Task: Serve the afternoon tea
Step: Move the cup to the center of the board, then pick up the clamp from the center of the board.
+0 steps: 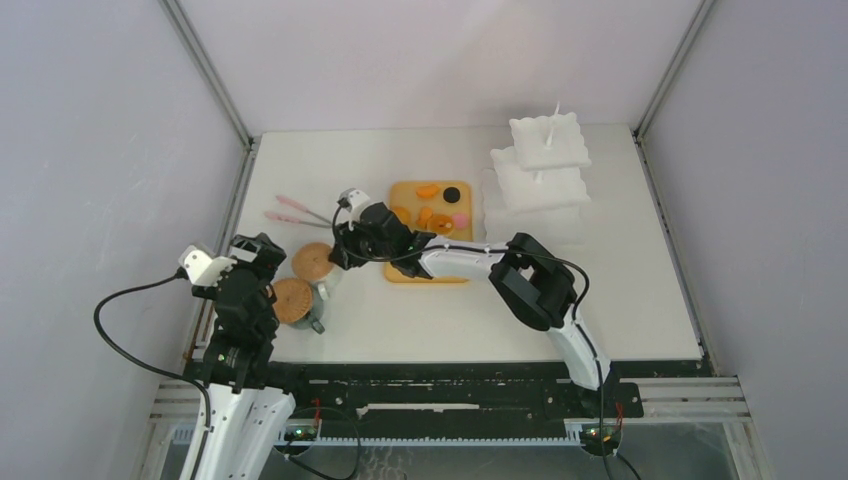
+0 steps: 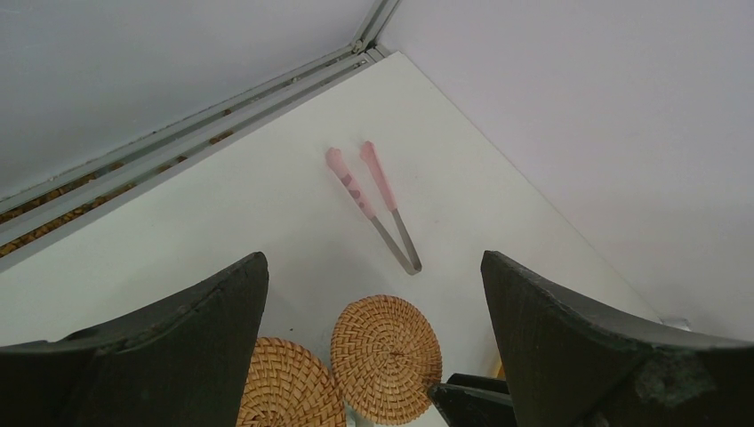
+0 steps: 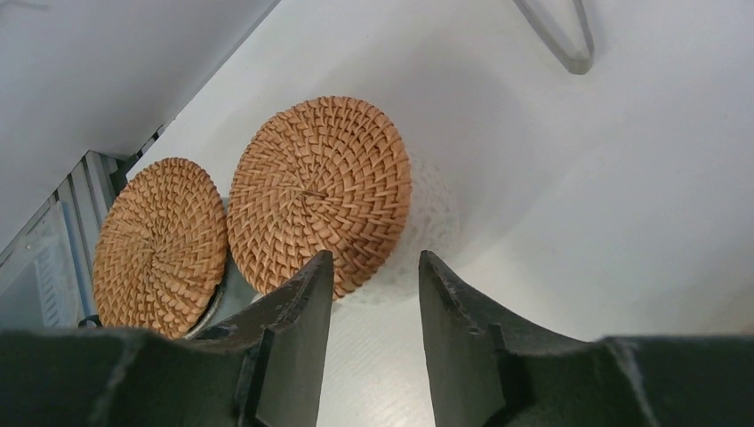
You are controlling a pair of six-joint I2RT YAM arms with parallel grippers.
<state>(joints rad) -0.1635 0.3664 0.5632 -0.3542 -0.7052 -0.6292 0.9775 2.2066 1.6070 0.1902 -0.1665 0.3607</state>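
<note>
Both jaws hold nothing: left gripper (image 2: 373, 264) wide apart, right gripper (image 3: 375, 267) narrowly parted beside a coaster (image 3: 318, 189).

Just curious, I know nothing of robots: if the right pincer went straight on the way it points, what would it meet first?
Probably the nearer woven coaster, just beyond the right pincer's tips; depth is unclear, so it might pass above it.

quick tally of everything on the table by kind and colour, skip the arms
woven coasters: 2
glass mugs under them: 2
orange pastries: 4
black pastry: 1
pink pastry: 1
pink tongs: 1
yellow board: 1
white tiered stand: 1
total: 13, though the right arm may hide more pastries
</note>
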